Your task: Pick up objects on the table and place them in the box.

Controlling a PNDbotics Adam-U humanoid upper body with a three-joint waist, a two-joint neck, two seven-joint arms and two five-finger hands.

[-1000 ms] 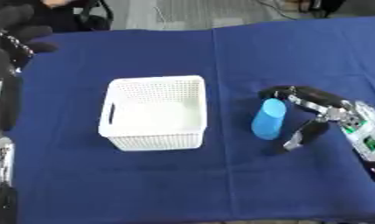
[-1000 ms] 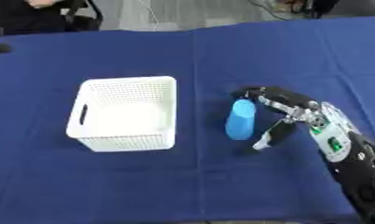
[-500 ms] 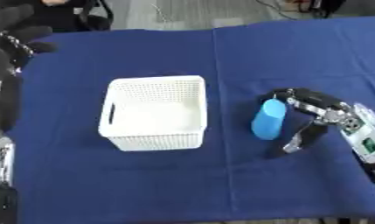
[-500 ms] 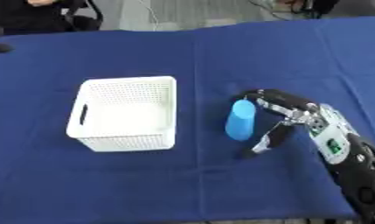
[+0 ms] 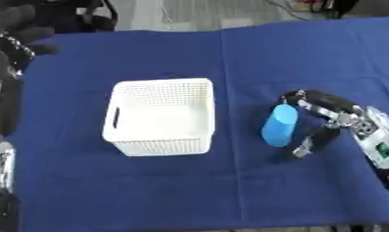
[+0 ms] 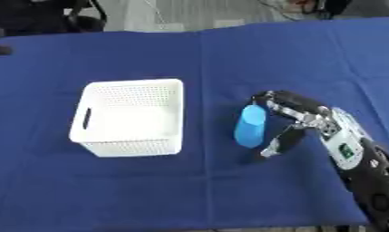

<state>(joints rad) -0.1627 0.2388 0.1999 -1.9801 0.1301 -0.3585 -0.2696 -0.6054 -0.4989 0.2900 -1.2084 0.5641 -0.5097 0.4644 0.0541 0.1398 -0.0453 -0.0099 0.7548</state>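
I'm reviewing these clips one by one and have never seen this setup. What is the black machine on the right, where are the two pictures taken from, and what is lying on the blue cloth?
Both pictures come from a stereo camera in a humanoid robot's head, looking down at its work; they show the same moment from its left and right eye. The black and silver thing on the right is the robot's right hand, steered by a person. Its fingers arch over the top of a light blue cylinder and its thumb sits beside the bottom, so it is closing around it; whether it already grips, I cannot tell. The cylinder rests on a table under a blue cloth. To its left stands a white perforated basket, which looks empty. The dark shape along the left edge of the left eye view is the left arm; its hand is not clearly visible.
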